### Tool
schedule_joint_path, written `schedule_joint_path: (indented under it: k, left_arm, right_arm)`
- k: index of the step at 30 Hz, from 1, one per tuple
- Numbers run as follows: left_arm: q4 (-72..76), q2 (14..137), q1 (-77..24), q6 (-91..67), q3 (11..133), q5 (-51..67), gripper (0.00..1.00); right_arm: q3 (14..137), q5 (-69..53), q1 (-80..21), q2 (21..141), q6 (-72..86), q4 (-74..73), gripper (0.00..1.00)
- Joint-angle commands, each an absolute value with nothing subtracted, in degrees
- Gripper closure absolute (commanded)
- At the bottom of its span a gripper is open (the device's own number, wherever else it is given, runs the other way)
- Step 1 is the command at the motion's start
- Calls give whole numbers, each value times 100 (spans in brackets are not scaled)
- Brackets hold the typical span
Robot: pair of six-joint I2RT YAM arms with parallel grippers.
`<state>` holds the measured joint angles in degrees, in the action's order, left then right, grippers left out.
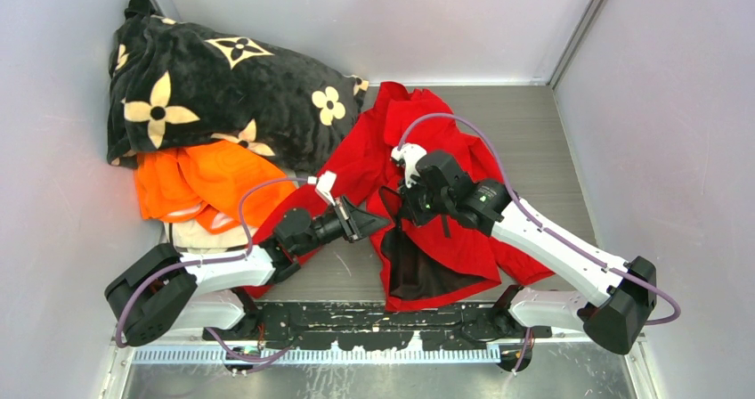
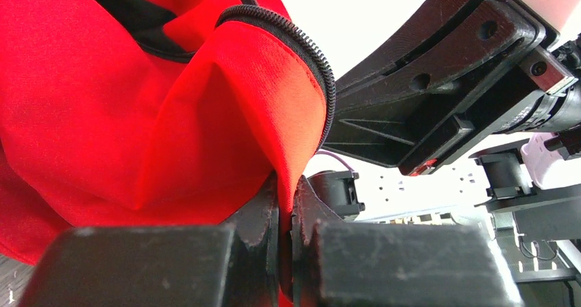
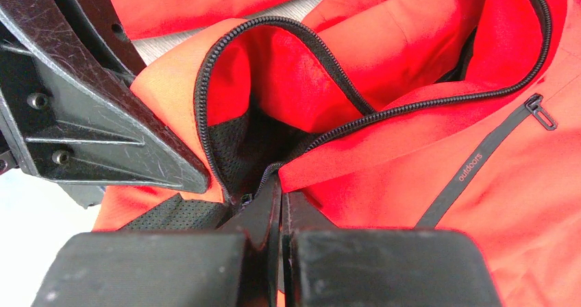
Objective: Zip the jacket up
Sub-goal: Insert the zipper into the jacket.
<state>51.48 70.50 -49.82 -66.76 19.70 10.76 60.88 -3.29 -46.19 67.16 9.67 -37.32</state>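
Observation:
The red jacket (image 1: 463, 248) lies crumpled mid-table, its dark lining (image 1: 418, 270) showing at the near hem. My left gripper (image 1: 381, 223) is shut on a fold of the jacket's red front edge (image 2: 137, 115), with the black zip teeth (image 2: 322, 81) curving just above its tips (image 2: 288, 192). My right gripper (image 1: 402, 207) faces it closely. It is shut (image 3: 281, 192) at the spot where the two zip tracks (image 3: 329, 132) meet; the slider is hidden by the fingers. Above that spot the zip gapes open over mesh lining (image 3: 240, 142).
A black flower-patterned blanket (image 1: 214, 87) is heaped at the back left, with an orange garment (image 1: 205, 181) under its near side. Grey walls close in the left, back and right. A pocket zip pull (image 3: 541, 112) lies on the jacket's chest.

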Motion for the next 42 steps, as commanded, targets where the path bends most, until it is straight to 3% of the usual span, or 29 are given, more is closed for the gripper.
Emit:
schedule_joint_path:
  k: [1,27,42]
  left_arm:
    - [5286,7029,-5018,-6514,2197,896,98]
    - [4803,6858,-5158,-6352,2329,676,100]
    - [3468,6453,-5309,-5863,2626,481,100]
  right_arm:
    - [6319,-308,-4659,6680,1046,-3401,99]
    - [6294,-302,-4662,6671,1081,-3384,99]
    - [6323,-282,-4658,6693,1160,-3366,99]
